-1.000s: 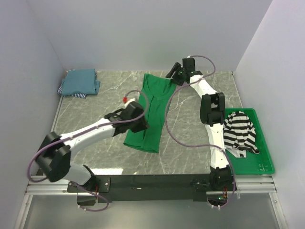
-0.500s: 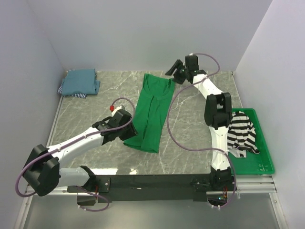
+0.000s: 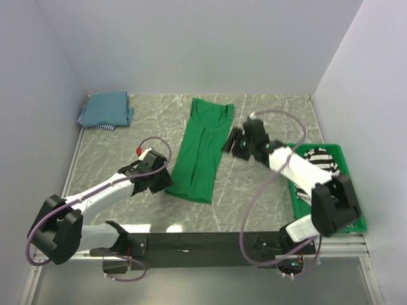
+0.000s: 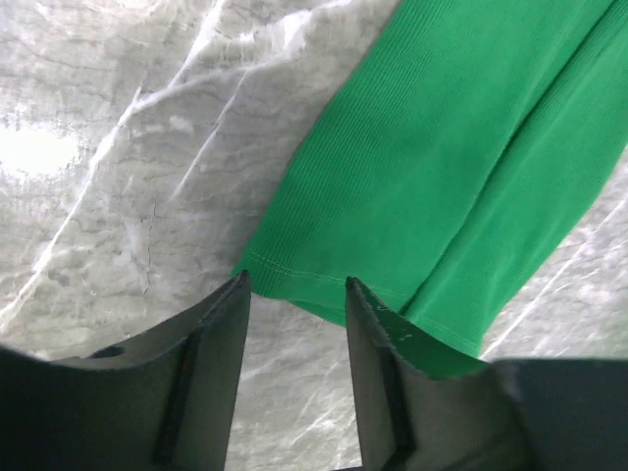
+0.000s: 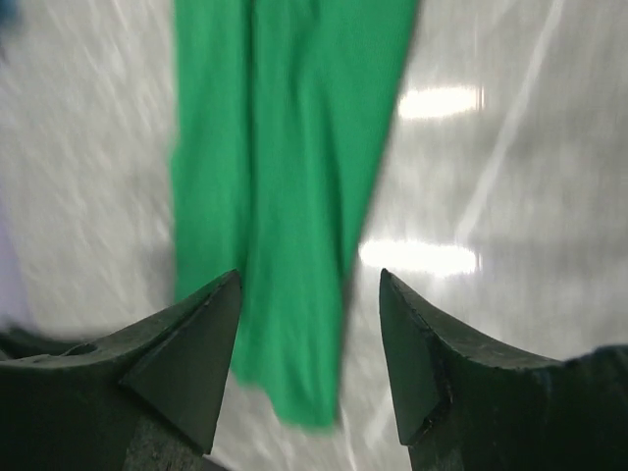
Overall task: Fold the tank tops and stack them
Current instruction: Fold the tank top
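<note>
Green tank top (image 3: 203, 149): left gripper (image 4: 294, 282) low at hem, right gripper (image 5: 307, 277) beside, both spread.

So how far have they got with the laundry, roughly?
Done: a folded teal-blue stack sits in the far left corner. In hand: the green top lies folded lengthwise into a strip; the left hand, open, is at its near corner, the right hand open beside it. Remaining: the crosswise fold, stacking, and the striped top, crumpled in the tray.
</note>
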Motion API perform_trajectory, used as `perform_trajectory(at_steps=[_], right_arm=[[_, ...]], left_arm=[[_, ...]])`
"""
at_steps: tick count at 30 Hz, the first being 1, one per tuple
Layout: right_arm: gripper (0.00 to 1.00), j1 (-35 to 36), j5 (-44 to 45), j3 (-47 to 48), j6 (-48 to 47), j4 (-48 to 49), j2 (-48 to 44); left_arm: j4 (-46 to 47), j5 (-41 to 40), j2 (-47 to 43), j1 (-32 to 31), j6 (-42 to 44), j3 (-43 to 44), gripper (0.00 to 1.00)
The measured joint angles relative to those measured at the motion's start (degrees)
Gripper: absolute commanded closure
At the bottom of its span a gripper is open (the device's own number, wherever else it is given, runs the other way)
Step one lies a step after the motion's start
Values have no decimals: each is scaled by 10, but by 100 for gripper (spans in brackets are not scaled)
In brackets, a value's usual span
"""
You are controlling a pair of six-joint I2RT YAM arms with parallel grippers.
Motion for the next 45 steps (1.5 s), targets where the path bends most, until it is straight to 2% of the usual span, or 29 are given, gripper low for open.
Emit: perform_trajectory(at_steps=[3,6,11,17,21,29,30,32,40,45], right_arm=[[35,59,24,-101,10,3,-80],[35,109,43,-163,29,-2,-109],[34,185,64,-215,72,-2,-122],[35,258,84,-223,120,14,-119],[35,296,91,-225,154,29,-83],[36,327,110,-212,200,72,-28],[37,329,113,-211,204,75,-25],[44,333,118,-207,210,80,-18],[78,341,139,-198,215,83,6],[92,346,147,-201,204,66,-1]], left_arm=[[12,7,8,0,8,-8,42],[16,10,18,0,13,-16,41],[22,10,49,1,18,-17,46],[38,9,60,2,16,-21,61],[49,7,65,2,15,-23,73],[70,5,68,2,14,-32,91],[74,5,68,2,14,-33,96],[81,7,66,2,12,-36,100],[99,15,54,3,10,-51,99],[96,22,30,-8,1,-68,99]])
